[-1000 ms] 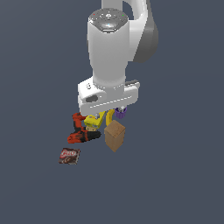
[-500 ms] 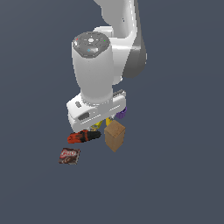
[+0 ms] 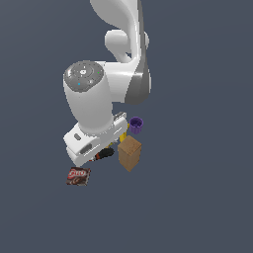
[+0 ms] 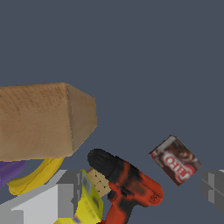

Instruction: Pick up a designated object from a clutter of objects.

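The designated small brown box (image 3: 78, 176) with its red label lies flat, alone, at the exterior view's left of the clutter; it also shows in the wrist view (image 4: 176, 160). The clutter holds a red-black drill (image 4: 127, 183), a tan box (image 3: 129, 152) (image 4: 43, 120), a purple cup (image 3: 136, 125), a banana (image 4: 37, 175) and a yellow box (image 4: 89, 203). My gripper (image 4: 140, 191) is open and empty above the drill; its fingers (image 4: 68, 192) frame the drill in the wrist view. In the exterior view the hand (image 3: 91, 143) hides the fingers and most of the drill.
The things lie on a plain dark grey floor (image 3: 197, 207). The tan box stands upright in front of the cup and to the right of the drill in the exterior view. The arm's body (image 3: 89, 99) covers part of the clutter in the exterior view.
The arm has swung toward the exterior view's left and dropped lower. Its hand now sits over the drill and yellow box, closer to the small brown box. No object has moved.
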Available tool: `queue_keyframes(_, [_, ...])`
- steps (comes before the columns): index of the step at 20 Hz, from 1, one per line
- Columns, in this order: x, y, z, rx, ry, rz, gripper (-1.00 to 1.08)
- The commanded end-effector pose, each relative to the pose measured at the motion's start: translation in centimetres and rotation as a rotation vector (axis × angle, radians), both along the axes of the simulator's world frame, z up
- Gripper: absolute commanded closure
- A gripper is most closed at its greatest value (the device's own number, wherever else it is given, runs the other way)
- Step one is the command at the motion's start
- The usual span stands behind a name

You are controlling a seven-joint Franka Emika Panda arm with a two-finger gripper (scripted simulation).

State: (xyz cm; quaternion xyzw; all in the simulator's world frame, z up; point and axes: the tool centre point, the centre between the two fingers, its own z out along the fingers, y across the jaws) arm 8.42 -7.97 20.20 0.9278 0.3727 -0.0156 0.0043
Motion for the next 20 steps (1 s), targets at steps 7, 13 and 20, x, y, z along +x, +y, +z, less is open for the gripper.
queue_keyframes(7, [1.5,-3.2,-3.1,0.006,-0.001,0.181,-0.92])
queue_keyframes(13, [2.3,-5.5,-5.4,0.011,-0.003,0.307,-0.92])
queue_keyframes(20, [3.0,-8.3,-8.1,0.017,-0.007,0.453,-0.92])
